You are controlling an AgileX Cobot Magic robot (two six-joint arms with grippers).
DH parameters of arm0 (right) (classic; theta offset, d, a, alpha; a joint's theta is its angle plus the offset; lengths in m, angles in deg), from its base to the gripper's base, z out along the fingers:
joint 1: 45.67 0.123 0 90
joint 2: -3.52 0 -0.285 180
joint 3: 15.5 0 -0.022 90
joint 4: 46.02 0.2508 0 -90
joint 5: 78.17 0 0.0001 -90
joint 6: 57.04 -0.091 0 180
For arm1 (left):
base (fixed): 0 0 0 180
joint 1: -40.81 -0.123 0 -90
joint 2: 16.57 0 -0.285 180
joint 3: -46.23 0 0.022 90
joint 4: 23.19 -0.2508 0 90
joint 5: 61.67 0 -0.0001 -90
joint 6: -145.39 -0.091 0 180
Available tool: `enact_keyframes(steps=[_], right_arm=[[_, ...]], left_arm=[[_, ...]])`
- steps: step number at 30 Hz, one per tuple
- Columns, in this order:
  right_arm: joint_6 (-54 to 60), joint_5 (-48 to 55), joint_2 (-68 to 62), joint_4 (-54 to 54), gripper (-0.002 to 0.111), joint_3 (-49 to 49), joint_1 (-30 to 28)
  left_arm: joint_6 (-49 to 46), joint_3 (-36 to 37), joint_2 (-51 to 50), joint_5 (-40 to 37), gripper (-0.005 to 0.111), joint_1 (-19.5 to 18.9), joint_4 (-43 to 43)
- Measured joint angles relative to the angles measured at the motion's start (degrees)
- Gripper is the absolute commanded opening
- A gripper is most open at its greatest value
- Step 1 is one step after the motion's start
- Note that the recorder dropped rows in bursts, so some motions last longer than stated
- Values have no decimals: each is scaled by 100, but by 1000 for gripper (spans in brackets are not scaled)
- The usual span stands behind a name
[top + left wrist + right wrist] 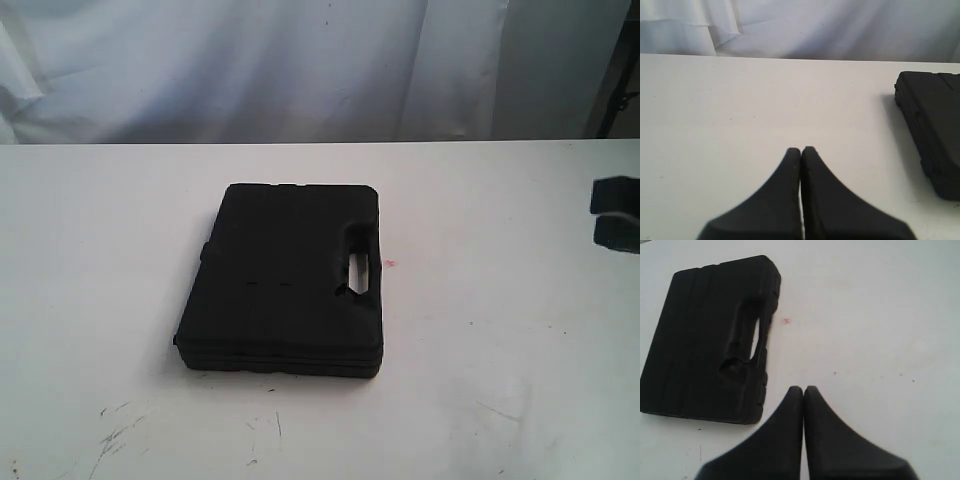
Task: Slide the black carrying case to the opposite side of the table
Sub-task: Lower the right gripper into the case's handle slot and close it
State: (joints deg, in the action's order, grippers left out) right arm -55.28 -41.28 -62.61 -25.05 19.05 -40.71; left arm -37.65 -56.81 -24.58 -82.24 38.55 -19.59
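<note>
Exterior view. Flat rectangular matte black plastic tool case (283, 285) lying near the middle of the large plain white tabletop (500, 400), moulded cut-out handle (358, 262) toward the right, tiny pink spot (391, 263) just beside that edge. Blocky black part of the right arm (614, 212) at the right border, well apart from the case. Slide apparently not yet begun.

Left wrist view. Left pincer (801, 150) pressed together, tips meeting, pinching nothing. Only bare tabletop (740, 110) ahead of it, draped white cloth (790, 25) beyond. Case (932, 130) off to one side, well clear of the tips.

Right wrist view. Right pincer (803, 389) likewise pressed together and empty, near the handle-side edge of the case (710, 340) but apart from it. The tips are well above the tabletop (880, 315).

For a clean slide, probably best to:
- Keep the fingers together as one blunt pusher.
- Bring them low against the handle-side edge, close to its middle and away from the corner.
- Press square and steady, so as to avoid pivoting or riding up over the rim.
</note>
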Motion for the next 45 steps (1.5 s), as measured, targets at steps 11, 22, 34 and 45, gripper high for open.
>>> enact_keyframes(steps=[11,22,34,45], right_arm=[[-723,648,-1785,-705,0,-1849,994],[-1614,1120,-3649,-1577,0,-3216,1909],[-1924,1579,-5191,-1848,0,-4446,2101],[-2357,1629,-6389,-2097,35,-5418,2101]], left_arm=[[0,0,0,0,0,0,0],[0,0,0,0,0,0,0],[-11,0,0,0,0,0,0],[-11,0,0,0,0,0,-3]])
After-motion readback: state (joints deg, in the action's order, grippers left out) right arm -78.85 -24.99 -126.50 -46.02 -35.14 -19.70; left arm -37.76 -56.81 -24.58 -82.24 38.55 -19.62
